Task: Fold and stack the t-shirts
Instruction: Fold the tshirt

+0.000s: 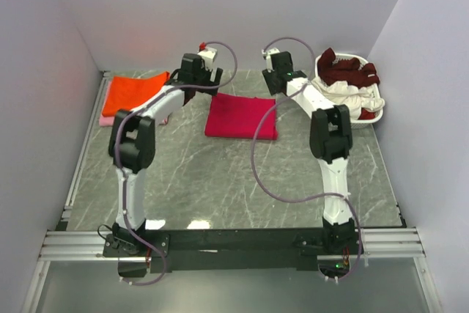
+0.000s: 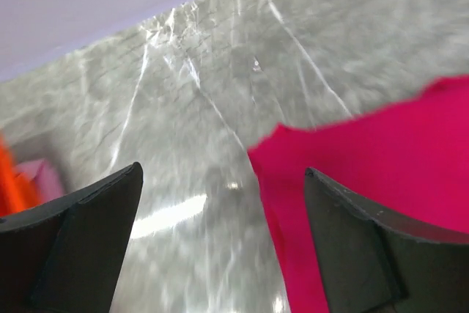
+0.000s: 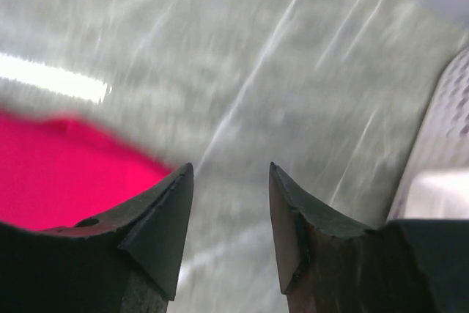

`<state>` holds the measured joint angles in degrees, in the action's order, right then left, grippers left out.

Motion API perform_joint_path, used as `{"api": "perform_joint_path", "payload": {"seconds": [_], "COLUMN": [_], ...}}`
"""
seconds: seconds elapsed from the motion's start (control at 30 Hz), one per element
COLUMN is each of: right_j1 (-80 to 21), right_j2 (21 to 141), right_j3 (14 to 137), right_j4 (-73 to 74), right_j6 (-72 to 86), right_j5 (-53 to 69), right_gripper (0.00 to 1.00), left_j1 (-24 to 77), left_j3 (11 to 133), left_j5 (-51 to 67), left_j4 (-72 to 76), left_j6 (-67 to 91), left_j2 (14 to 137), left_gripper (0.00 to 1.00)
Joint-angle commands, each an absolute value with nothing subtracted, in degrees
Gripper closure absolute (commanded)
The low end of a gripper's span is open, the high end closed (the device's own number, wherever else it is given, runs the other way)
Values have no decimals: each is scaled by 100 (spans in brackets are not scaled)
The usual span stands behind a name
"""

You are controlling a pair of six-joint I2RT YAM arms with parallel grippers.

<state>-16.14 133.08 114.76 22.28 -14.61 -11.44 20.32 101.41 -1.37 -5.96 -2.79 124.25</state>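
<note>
Grey marbled table (image 1: 220,181) inside pale walls, and right in the middle lies the crimson-pink t-shirt (image 1: 241,116), folded into a flat rectangle. Nothing is gripping it!

The left gripper (image 2: 223,240) hangs by the shirt's far left corner, fingers spread wide and empty. In the left wrist view, bare table shows between them and the crimson cloth runs under the right-hand finger. Over at the far right corner, the right gripper (image 3: 231,218) has its fingers parted by a narrower gap. Nothing sits between them either, and the red edge is just off to one side.

Out in the far left corner of the table, the orange t-shirt (image 1: 132,91) lies folded on top of the pale pink t-shirt (image 1: 107,119), which peeks out along its near edge.

Far right, the white laundry basket (image 1: 370,116) holds the dark maroon t-shirt (image 1: 346,70), heaped loose over the white t-shirt (image 1: 344,97), both crumpled.
</note>
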Motion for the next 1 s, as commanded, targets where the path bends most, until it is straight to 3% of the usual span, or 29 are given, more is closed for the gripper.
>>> {"api": "perform_joint_path", "payload": {"seconds": [0.0, 0.03, 0.1, 0.17, 0.23, 0.27, 0.33, 0.43, 0.57, 0.67, 0.97], "right_j1": [-1311, -1223, -995, -914, -923, -923, -940, -967, -1116, -1265, -1354], "right_j2": [12306, 12235, 12068, 12076, 12155, 12225, 12269, 12130, 11979, 12181, 12928], "right_j3": [10978, 10925, 10811, 10644, 10617, 10608, 10600, 10389, 10169, 10169, 10257], "right_j4": [2413, 2652, 3187, 3453, 3743, 3788, 3955, 4131, 4429, 5164, 5625], "right_j6": [-933, -966, -941, -941, -835, -809, -957, -1371, -1678, -1994, -2005], "right_j5": [-241, 311, 2080, 2950, 3356, 3410, 3638, 4260, 4859, 5562, 5521], "right_gripper": [46, 46, 35, 19, 19, 22, 35, 67, 85, 91, 94], "left_j1": [2057, 2057, 2057, 2048, 2048, 2039, 2021, 2021, 2074, 2109, 2101], "left_j3": [9556, 9441, 9230, 9089, 8974, 8834, 8649, 8262, 8077, 8182, 8473], "left_j5": [411, 517, 1051, 1386, 1538, 1564, 1949, 2965, 3603, 3718, 3287], "left_j4": [-148, -245, -702, -1087, -1239, -1283, -1213, -783, -414, -430, -844], "left_j6": [-299, -90, 261, 824, 1228, 1361, 1581, 1836, 2118, 2232, 2303], "left_j2": [11032, 10900, 10670, 10644, 10670, 10696, 10688, 10714, 11143, 11565, 12401], "left_gripper": [5, 5, 4, 2, 1, 1, 14, 33, 51, 64, 71]}}
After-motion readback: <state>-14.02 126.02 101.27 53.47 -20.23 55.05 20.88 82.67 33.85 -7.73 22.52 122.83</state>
